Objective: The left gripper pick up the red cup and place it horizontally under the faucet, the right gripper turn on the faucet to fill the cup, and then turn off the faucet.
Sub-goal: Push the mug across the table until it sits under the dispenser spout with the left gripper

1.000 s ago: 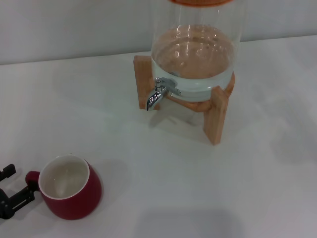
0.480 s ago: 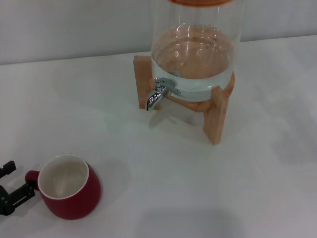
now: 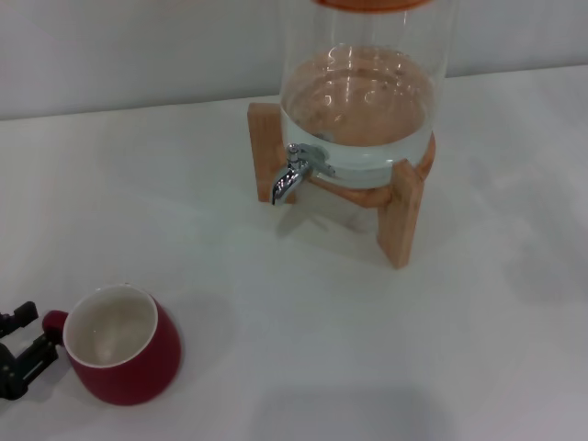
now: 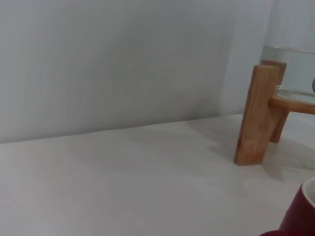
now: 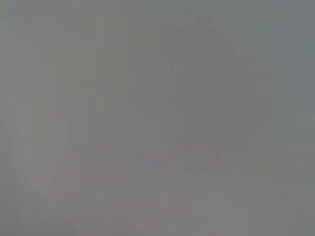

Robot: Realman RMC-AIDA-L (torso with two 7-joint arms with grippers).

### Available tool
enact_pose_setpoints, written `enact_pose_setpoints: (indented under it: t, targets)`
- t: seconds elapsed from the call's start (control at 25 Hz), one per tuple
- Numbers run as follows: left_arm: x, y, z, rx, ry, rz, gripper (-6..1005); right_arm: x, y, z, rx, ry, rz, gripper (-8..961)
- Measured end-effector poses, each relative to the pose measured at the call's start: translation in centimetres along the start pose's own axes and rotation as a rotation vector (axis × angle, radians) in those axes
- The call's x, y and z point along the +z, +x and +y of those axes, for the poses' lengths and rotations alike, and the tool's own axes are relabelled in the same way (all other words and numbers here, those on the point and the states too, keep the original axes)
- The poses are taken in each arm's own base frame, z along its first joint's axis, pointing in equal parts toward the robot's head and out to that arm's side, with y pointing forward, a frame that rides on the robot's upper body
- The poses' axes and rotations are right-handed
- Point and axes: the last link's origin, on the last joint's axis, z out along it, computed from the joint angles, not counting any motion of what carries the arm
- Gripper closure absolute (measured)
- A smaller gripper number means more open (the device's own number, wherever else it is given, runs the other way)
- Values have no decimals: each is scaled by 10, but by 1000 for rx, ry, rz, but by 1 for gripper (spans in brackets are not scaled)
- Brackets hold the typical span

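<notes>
1. Left hand [image 3: 37,334]: down low on the white worktop [image 3: 303,312], at its near left edge, only the black claw in the head view.
2. Grip: still mostly open and closing, not yet clenched on the handle.
3. Red cup [image 3: 138,367]: directly to the right of the hand, touching it at the small loop handle, which points back toward the claw.
4. Standing on its base on the worktop, mouth up, white inside showing; no water seen in it.
5. Same cup [image 4: 300,216] as a dark-red sliver at the edge of the left wrist view, right up against the camera.
6. Faucet [image 3: 292,173]: well ahead of the hand and off to its right, far from the cup, spout curving down over bare worktop.
7. Mounted low on a clear glass dispenser [image 3: 363,101] partly filled with water.
8. Dispenser carried by a wooden stand [image 3: 401,216], whose nearest leg [image 4: 256,115] rises ahead of the hand in the left wrist view.
9. Right wrist view: flat grey only, nothing recognisable.
</notes>
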Motion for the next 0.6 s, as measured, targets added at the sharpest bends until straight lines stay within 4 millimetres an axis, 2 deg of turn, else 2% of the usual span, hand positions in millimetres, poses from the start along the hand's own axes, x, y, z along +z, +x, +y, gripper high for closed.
enact_pose_setpoints:
  t: [0.16, 0.36, 0.6]
  targets:
    - [0, 0, 1, -2, -3, 0, 436, 0, 0, 1, 0, -4, 0, 232]
    - [0, -1, 1, -3, -5, 0, 667, -1, 0, 1, 0, -5, 0, 232]
    - [0, -1, 1, -3, -5, -1, 835, -1, 0, 1, 0, -6, 0, 233]
